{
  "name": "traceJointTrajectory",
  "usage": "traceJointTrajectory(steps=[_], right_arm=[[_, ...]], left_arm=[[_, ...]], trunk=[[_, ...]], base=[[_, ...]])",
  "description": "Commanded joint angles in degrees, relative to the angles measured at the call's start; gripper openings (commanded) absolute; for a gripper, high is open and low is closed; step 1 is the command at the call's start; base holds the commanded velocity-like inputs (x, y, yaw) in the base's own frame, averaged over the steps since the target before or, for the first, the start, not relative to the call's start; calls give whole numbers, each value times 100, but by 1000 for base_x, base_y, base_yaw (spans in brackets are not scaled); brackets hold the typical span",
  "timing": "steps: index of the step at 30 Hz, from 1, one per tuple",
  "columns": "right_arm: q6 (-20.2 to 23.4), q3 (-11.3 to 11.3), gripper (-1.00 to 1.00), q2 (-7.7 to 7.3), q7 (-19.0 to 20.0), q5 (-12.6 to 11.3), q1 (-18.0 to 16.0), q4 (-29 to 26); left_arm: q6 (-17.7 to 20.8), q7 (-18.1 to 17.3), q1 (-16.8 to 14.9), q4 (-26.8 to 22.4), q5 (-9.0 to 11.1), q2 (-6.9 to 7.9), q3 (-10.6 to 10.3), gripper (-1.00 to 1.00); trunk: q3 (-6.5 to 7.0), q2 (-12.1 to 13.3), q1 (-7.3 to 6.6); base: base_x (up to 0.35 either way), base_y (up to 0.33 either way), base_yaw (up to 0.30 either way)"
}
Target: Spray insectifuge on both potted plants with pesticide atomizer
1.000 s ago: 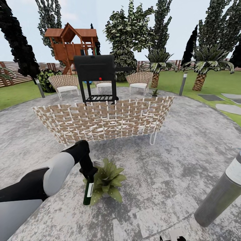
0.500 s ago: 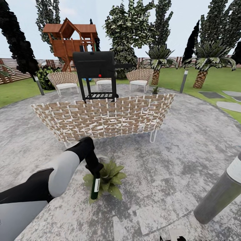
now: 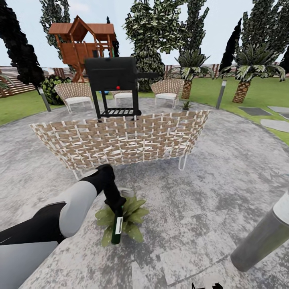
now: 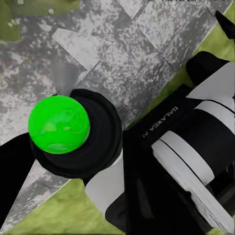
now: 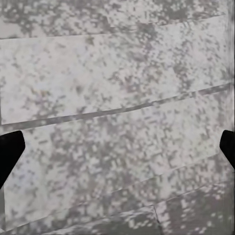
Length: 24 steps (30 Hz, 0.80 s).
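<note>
A: Where does the left gripper stand, and what does it carry?

B: It hangs at the end of the left arm, clamped on the head of the pesticide atomizer. The dark green bottle with its white label hangs upright, directly over the near edge of 1 potted plant on the round stone patio. From the left wrist camera, the bottle's bright green top faces the lens, with paving and a strip of grass behind it.

A: And the second plant?

B: A small potted plant sits far off, beyond the woven bench, near the patio's far edge and just beside a wicker chair.

A: What bounds the open ground?

B: The woven bench crosses the view behind the near plant. A black grill stands behind it. A grey cylindrical post leans in at the lower right. Between that post and the near plant the paving lies bare. Lawn rings the patio.

A: The right gripper?

B: Its 2 dark fingertips sit at opposite borders of the right wrist picture, spread wide over grey slabs, holding nothing.
</note>
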Motion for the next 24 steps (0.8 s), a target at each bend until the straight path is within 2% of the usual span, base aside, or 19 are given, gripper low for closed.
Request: traceJointTrajectory(steps=[1,6,13,17,21,24], right_arm=[[-3,43,100,0,-41,17,-3,3],[-3,43,100,0,-37,17,-5,3],[-3,43,100,0,-36,17,-5,3],[-3,43,100,0,-35,17,-5,10],[-3,40,100,0,-38,17,-5,5],[-3,43,100,0,-35,17,-6,6]], left_arm=[[63,-50,-3,-2,-121,-5,40,-100],[65,-46,-3,15,-181,-2,41,-100],[31,-44,0,30,-218,52,5,-100],[19,-65,61,49,-442,169,-2,-100],[13,-80,130,-13,-641,171,7,-100],[13,-79,136,-37,-678,171,-1,-100]], trunk=[[-7,-2,1],[-21,-2,1],[-37,-2,1],[-37,-2,1],[-37,-2,1],[-37,-2,1]], base=[[242,-215,0],[169,-113,-53],[11,-6,-28],[0,0,0],[0,0,0],[0,0,0]])
